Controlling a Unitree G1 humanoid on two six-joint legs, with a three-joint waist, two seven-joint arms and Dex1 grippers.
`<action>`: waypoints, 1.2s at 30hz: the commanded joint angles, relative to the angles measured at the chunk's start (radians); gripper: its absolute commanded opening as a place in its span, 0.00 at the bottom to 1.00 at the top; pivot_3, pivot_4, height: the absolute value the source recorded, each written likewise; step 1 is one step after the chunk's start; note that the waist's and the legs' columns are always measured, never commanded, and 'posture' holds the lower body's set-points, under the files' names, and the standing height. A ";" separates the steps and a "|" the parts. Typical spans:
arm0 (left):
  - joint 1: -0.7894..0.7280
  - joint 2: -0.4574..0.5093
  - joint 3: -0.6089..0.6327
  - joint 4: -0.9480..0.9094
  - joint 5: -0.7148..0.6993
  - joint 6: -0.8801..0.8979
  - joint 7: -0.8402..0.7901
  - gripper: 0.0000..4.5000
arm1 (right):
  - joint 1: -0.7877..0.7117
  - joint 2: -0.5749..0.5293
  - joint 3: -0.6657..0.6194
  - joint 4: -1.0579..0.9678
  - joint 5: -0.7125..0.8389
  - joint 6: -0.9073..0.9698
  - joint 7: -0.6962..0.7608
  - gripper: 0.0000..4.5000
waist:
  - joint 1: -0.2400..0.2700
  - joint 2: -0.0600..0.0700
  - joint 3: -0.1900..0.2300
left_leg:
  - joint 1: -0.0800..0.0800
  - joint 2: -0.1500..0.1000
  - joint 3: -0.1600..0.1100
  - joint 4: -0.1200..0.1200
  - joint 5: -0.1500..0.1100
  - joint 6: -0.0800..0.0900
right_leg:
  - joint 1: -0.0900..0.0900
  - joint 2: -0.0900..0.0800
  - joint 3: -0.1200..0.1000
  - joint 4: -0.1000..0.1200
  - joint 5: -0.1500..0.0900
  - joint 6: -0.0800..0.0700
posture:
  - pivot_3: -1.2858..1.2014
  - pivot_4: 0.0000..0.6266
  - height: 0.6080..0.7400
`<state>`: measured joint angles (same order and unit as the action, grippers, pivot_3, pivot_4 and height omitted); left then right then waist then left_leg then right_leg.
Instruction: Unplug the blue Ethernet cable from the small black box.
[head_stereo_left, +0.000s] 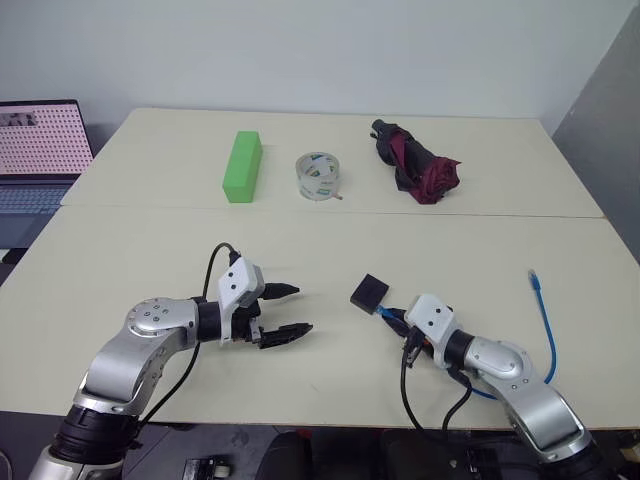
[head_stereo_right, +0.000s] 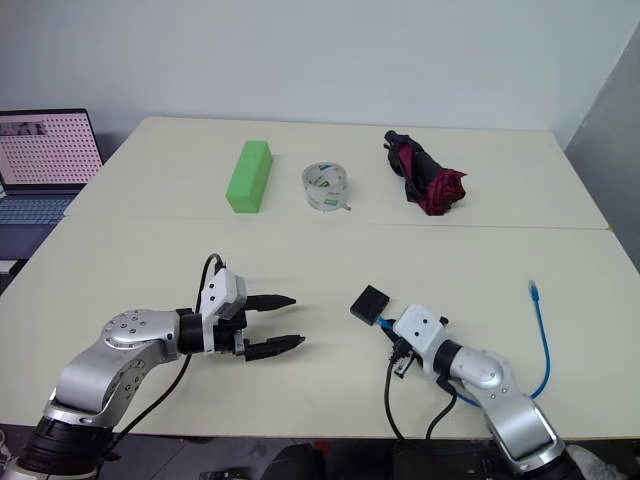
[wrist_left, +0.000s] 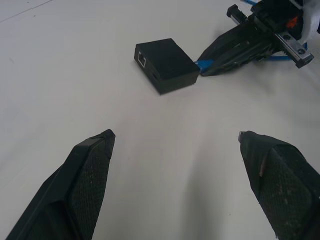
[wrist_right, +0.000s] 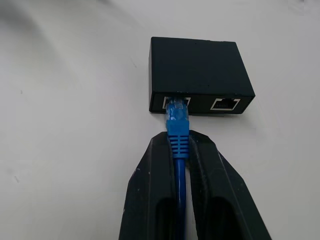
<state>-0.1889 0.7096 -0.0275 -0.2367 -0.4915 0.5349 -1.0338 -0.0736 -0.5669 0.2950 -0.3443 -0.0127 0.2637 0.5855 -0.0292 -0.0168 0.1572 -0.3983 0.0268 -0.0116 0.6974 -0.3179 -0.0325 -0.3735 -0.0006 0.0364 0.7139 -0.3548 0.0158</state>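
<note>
since the right end effector (wrist_right: 178, 150) is already clamped on the blue ethernet cable (wrist_right: 177, 131) at its ribbed boot, just behind the plug, the step in hand looks like the pull-out itself. plug is seated in one port of the small black box (wrist_right: 199, 72), which lies flat on the surface (head_stereo_left: 150, 250) directly ahead of the right fingertips, touching nothing but the cable. the box sits unheld, so a straight pull would likely drag it along. left end effector (head_stereo_left: 290, 311) is spread wide and holds nothing, with the box well ahead of it and slightly off to one side. best bet: bring the left one in to pin or grip the box from the side opposite the plug, then draw the right one straight back along the plug axis, no twist. whether the latch tab is pressed can't be told; if not, expect resistance. rest of the cable trails behind the right arm to a loose end.
</note>
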 joint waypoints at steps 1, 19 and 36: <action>-0.047 -0.029 0.066 -0.007 -0.152 0.140 0.004 0.94 | -0.096 -0.080 0.011 0.042 -0.105 -0.293 0.051 0.03 | -0.001 0.000 0.000 | 0.000 0.000 0.000 0.000 0.000 0.000 | 0.000 0.000 0.000 0.000 0.000 0.000 | 0.52 0.24 1.00; -0.153 -0.161 0.085 -0.009 -0.366 0.348 0.075 0.86 | -0.345 -0.136 0.024 0.274 -0.186 -0.926 0.125 0.03 | -0.002 0.000 0.000 | 0.000 0.001 0.000 0.001 0.000 -0.001 | 0.000 0.000 0.000 0.001 0.000 0.000 | 0.52 0.24 1.00; -0.155 -0.161 0.062 -0.007 -0.370 0.351 0.063 0.17 | -0.366 -0.125 0.033 0.295 -0.209 -1.002 0.136 0.03 | -0.001 0.000 0.000 | 0.000 0.001 0.000 0.002 0.000 -0.001 | 0.000 0.000 0.000 0.001 0.000 0.000 | 0.52 0.24 1.00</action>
<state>-0.3274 0.5476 0.0431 -0.2245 -0.8583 0.8939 -0.9671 -0.4160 -0.6918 0.3354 -0.0290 -0.2254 -0.7001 0.7174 -0.0306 -0.0170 0.1572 -0.3985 0.0277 -0.0115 0.6990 -0.3175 -0.0332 -0.3734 -0.0008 0.0361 0.7145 -0.3548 0.0158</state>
